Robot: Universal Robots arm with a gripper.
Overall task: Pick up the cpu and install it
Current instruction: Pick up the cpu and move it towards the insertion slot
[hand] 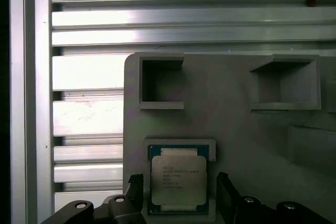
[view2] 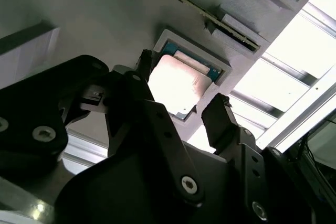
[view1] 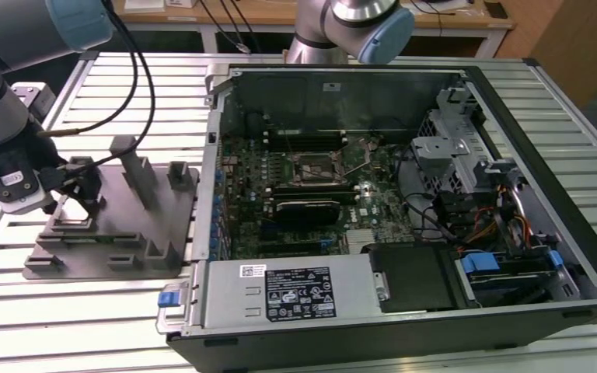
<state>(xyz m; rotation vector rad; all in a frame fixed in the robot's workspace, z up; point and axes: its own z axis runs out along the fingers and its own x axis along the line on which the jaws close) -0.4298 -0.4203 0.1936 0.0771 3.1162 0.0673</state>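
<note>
Directly below the gripper (view1: 83, 198) lies a grey fixture (view1: 112, 249), on a table of aluminium slats (view1: 29, 311). Its upright posts (view1: 137, 175) stand just beside the gripper, and two square pockets (hand: 161, 82) are a little further from it. Well apart from the gripper, past the fixture, an open computer case (view1: 547, 93) lies flat. Inside it I see the motherboard (view1: 277, 167) with a metal-framed socket (view1: 314, 167), a silver power supply (view1: 277, 291) and coloured cables (view1: 506, 225).
</note>
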